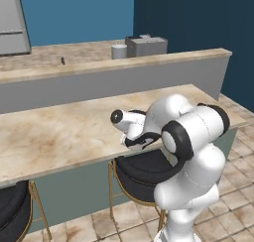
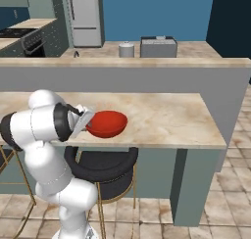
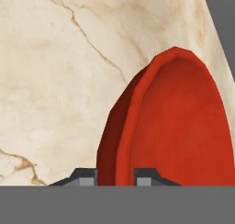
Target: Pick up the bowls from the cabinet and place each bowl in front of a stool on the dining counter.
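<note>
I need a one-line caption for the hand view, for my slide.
Claw shut on the rim of the red bowl, above the marble counter.

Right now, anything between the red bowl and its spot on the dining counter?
Nothing visible. The gripper is shut on the rim of the red bowl, already over the dining counter above a stool. The marble under and around it looks bare.
</note>
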Robot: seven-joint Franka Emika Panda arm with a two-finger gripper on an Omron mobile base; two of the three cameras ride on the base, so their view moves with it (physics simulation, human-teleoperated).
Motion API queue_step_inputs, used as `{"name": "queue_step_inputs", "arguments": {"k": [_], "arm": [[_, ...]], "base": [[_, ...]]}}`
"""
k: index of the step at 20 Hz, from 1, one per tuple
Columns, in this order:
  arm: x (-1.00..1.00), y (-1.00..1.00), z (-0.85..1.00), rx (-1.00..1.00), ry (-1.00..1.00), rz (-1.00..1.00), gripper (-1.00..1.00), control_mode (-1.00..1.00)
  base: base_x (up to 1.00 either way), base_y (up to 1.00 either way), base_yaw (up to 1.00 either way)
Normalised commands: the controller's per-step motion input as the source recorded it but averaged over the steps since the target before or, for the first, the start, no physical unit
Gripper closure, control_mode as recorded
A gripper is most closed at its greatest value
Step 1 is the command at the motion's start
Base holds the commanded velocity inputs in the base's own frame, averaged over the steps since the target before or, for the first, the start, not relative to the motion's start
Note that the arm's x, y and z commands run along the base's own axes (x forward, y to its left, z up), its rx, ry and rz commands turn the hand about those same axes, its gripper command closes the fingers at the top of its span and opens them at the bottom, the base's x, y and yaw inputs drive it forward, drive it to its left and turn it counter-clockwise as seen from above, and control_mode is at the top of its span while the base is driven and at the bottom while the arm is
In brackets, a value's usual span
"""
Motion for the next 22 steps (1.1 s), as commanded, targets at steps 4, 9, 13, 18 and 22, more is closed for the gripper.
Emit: {"name": "queue_step_inputs", "arguments": {"k": [4, 9, 13, 18, 22], "arm": [[0.06, 0.0, -0.01, 0.05, 0.0, 0.0, 1.0, -1.0], [0.12, 0.0, -0.01, 0.09, 0.0, 0.0, 1.0, -1.0], [0.25, 0.02, -0.07, 0.08, 0.0, 0.0, 1.0, -1.0], [0.33, 0.05, -0.14, 0.06, 0.0, 0.0, 1.0, -1.0], [0.29, 0.14, -0.17, 0.02, 0.0, 0.0, 1.0, -1.0]], "base": [[0.0, 0.0, 0.0], [0.0, 0.0, 0.0], [0.0, 0.0, 0.0], [0.0, 0.0, 0.0], [0.0, 0.0, 0.0]]}}
